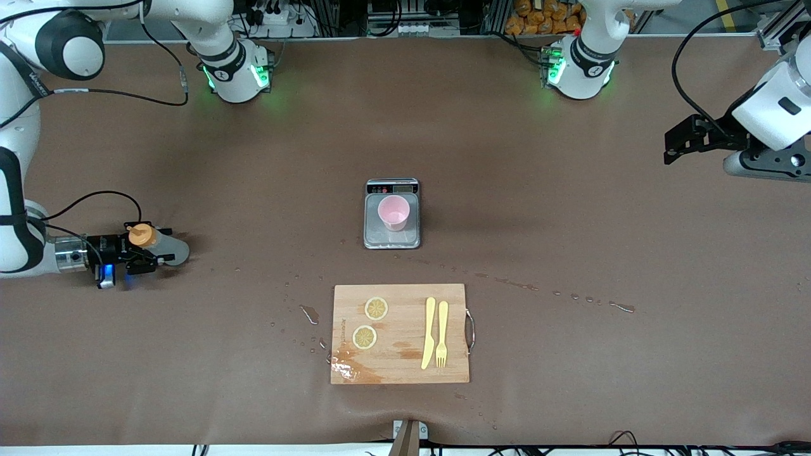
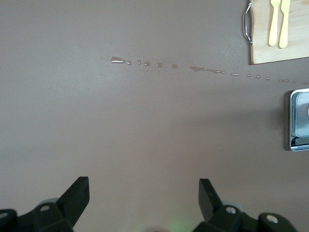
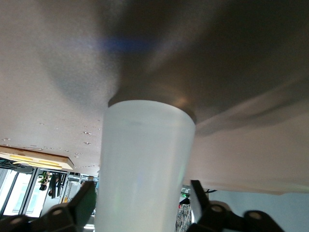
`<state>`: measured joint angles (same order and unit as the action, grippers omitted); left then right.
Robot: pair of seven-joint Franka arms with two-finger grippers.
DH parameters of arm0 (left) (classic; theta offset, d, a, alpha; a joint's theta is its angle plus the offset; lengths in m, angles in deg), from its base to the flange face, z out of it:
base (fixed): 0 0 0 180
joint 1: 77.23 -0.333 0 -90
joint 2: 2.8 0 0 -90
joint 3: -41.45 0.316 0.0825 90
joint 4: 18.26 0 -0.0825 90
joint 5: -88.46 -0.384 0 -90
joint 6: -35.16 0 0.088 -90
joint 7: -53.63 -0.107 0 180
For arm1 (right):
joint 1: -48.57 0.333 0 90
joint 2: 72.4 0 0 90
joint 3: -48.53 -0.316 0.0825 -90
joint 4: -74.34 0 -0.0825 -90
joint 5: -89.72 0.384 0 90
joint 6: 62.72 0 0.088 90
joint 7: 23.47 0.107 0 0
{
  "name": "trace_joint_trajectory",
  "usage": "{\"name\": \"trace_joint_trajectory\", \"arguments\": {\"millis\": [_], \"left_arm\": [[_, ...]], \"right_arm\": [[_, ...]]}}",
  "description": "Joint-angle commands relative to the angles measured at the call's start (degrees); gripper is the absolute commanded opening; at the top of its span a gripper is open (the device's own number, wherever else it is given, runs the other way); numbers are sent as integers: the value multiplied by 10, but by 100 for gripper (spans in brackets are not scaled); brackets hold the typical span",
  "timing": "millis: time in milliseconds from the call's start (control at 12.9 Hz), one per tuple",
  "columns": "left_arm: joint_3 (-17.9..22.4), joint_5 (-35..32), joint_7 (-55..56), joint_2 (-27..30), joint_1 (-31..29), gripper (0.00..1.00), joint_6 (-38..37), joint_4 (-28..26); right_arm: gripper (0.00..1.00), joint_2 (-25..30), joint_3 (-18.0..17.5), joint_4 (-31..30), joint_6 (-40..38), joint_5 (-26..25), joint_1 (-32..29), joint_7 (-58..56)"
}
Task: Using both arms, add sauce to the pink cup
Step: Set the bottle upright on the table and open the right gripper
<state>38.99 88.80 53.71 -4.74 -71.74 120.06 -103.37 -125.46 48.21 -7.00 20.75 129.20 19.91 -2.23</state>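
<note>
The sauce bottle [image 1: 170,248], whitish with an orange cap, stands upright on the table at the right arm's end. My right gripper [image 1: 159,246] reaches in level with the table, with one finger close on each side of the bottle; small gaps show beside the bottle's body [image 3: 145,164] in the right wrist view. The pink cup [image 1: 394,212] stands on a grey scale [image 1: 393,239] at the table's middle. My left gripper [image 1: 675,147] waits open and empty above the left arm's end of the table; its fingers [image 2: 79,193] are spread wide.
A wooden cutting board [image 1: 399,361] with two lemon slices, a yellow knife and a fork lies nearer the front camera than the scale. Liquid drops [image 1: 570,296] trail across the table. The scale's edge [image 2: 299,121] and the board [image 2: 280,53] show in the left wrist view.
</note>
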Motion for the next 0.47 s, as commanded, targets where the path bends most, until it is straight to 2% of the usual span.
{"name": "trace_joint_trajectory", "arguments": {"millis": [0,388], "left_arm": [[-3,-4,5,8,-2,100,-3,-1],[-3,-4,6,8,0,100,-3,-1]], "right_arm": [[100,3,-2,26,-7,8,-8,12],[100,16,2,111,-11,-63,-7,9]]}}
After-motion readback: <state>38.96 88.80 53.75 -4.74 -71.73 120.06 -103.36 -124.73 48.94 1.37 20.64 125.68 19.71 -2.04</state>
